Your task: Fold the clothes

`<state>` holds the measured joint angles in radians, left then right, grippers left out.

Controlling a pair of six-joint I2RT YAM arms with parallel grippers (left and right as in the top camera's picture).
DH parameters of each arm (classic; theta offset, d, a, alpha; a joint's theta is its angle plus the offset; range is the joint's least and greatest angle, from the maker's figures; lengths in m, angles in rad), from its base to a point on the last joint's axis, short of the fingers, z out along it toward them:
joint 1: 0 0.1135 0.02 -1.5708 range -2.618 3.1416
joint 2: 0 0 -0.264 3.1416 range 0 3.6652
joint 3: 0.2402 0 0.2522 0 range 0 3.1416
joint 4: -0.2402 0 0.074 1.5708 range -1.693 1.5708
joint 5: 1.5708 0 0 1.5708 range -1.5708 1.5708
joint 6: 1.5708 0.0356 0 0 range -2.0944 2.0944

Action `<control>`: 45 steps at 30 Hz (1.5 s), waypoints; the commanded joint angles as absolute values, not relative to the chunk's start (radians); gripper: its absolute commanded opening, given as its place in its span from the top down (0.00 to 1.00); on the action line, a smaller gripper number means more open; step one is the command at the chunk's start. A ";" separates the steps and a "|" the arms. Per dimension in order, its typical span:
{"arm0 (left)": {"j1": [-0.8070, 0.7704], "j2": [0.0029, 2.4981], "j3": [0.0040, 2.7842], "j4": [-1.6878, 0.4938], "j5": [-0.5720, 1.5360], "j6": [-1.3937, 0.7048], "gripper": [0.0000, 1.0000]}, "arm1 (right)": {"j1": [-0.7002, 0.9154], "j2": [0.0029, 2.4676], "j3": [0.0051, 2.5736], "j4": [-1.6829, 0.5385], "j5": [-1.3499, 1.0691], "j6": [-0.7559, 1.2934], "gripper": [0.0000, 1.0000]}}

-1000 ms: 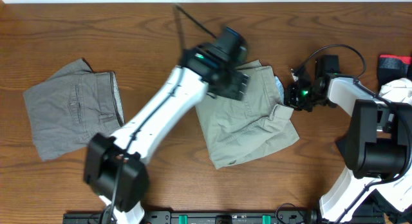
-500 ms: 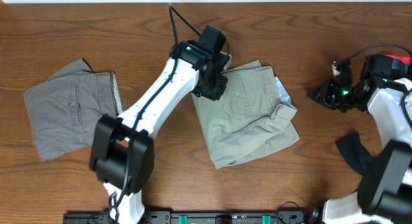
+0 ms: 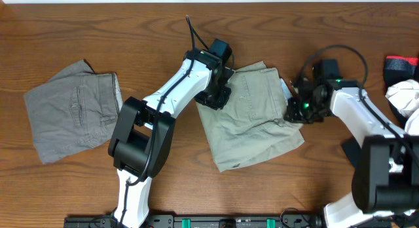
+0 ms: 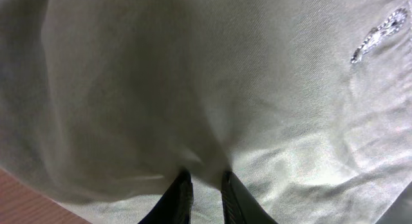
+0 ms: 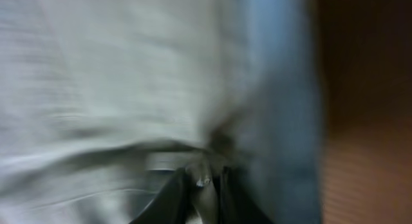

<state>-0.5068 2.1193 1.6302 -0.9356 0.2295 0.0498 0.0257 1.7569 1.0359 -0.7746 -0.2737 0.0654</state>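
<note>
Overhead, khaki shorts run side to side; only wrist views show left fingers pinching and right fingers nearing their cloth.

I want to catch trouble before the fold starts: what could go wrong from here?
The left pincer holds only a thin pinch of the khaki shorts; it may slip on lifting. The right pincer is still moving in by the pale blue waistband, where cloth is bunched, so the fold could come out skewed.
</note>
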 commanded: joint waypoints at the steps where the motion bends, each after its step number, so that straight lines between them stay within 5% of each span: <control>1: -0.496 2.119 1.628 -0.937 0.223 0.060 0.81 | 0.006 1.813 1.010 -0.809 -0.002 0.243 0.89; 11: -0.436 2.103 1.633 -0.959 0.224 0.055 0.81 | -0.042 1.718 1.034 -0.848 -0.177 0.115 0.88; 18: -0.338 1.982 1.647 -1.061 0.245 -0.039 0.51 | -0.042 1.511 1.034 -0.791 -0.395 0.002 0.84; 27: -0.279 1.974 1.578 -1.071 0.578 -0.131 0.13 | -0.029 1.419 1.034 -0.731 -0.446 0.015 0.55; 45: -0.379 1.974 1.111 -0.505 0.838 -0.579 0.08 | -0.019 1.445 1.034 -0.736 -0.447 0.014 0.57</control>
